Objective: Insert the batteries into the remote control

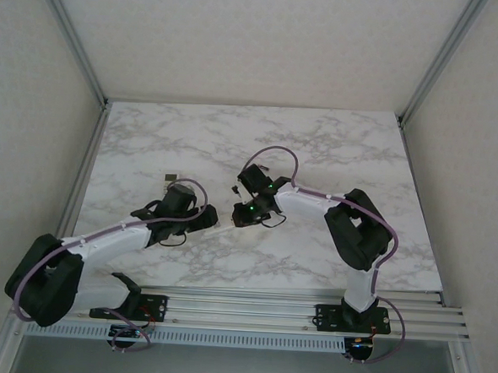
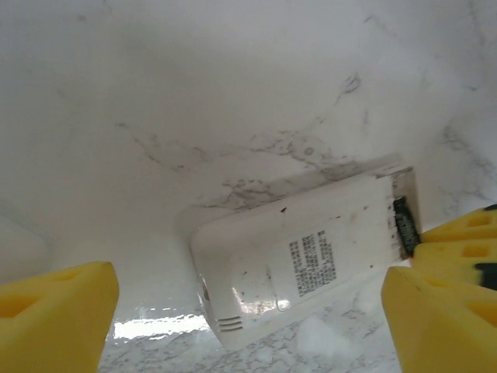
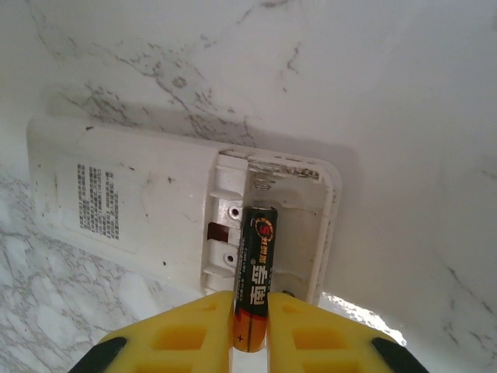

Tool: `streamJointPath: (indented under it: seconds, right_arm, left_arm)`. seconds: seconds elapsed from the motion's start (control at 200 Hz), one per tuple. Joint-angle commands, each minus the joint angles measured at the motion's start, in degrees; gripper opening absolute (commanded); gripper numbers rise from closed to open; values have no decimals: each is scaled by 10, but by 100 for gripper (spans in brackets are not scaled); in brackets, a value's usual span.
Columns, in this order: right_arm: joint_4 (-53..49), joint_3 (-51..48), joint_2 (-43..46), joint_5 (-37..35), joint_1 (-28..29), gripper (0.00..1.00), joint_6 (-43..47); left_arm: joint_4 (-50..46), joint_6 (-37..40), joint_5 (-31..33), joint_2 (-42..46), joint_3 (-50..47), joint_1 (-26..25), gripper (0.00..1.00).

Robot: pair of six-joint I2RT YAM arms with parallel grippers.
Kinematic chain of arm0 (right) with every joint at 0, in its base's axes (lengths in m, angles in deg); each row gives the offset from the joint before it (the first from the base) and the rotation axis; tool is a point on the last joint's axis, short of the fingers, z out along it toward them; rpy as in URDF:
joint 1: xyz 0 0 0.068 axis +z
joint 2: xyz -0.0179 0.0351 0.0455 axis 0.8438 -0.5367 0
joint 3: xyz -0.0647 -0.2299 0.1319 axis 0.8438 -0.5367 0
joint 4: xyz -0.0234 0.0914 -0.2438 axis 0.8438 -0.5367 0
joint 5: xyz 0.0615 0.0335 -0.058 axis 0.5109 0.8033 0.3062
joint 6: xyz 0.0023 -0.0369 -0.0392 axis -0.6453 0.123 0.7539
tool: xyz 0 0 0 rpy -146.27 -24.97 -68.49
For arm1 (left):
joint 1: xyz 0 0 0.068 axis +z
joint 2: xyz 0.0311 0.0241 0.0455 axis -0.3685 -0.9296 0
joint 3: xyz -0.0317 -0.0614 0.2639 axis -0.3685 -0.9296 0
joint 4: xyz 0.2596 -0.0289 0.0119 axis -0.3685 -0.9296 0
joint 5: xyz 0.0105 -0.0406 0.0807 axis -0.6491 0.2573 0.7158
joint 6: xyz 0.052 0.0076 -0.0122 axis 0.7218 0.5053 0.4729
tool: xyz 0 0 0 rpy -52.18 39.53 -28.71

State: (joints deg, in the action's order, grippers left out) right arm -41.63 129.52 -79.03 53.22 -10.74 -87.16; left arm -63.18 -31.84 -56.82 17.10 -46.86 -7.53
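The right gripper (image 3: 250, 342) pinches 1 battery (image 3: 255, 272) between its jaws, and the battery's far end reaches ahead to the open compartment (image 3: 299, 225) of the white remote (image 3: 132, 202). The left gripper (image 2: 248, 315) has its jaws spread wide. The remote lies back-up between and just ahead of them on the marble table (image 2: 155, 101).

Bright overhead light, soft shadows, glare on table (image 2: 147, 328).
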Motion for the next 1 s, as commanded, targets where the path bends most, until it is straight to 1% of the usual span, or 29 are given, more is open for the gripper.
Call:
streamJointPath:
  seconds: [0.0, 0.09, 0.145, 0.25, 0.315, 0.355, 0.441, 0.501, 0.631, 0.841, 0.996]
  right_arm:
    - [0, 20, -17, -4, 6, 16, -10]
    - [-4, 26, -26, -1, 6, 16, -10]
    - [-6, 28, -31, 3, 6, 16, -9]
    - [-10, 26, -33, 8, 6, 16, -9]
    - [-14, 22, -32, 8, 7, 16, -6]
    - [-17, 20, -31, 5, 7, 17, -3]
    - [-23, 21, -26, -7, 7, 20, 0]
    - [-26, 23, -21, -13, 7, 22, 1]
    - [-37, 36, -14, -20, 6, 23, 6]
    - [-38, 36, 3, -19, 6, 27, 15]
    - [-37, 33, 14, -23, 4, 27, 17]
  left_arm:
    - [18, 18, -32, -25, -11, 2, 81]
    - [40, 25, -71, -49, -16, 1, 78]
    - [43, 27, -78, -63, -16, 0, 78]
    - [35, 31, -65, -85, -12, -1, 76]
    - [34, 33, -53, -92, -12, -1, 74]
    - [36, 34, -46, -96, -11, -1, 72]
    - [36, 38, -39, -110, -7, -2, 64]
    - [36, 41, -37, -122, -5, -3, 62]
    - [38, 44, -36, -137, 2, -6, 61]
    - [37, 46, -32, -136, 7, -10, 61]
    - [36, 48, -30, -136, 9, -10, 62]
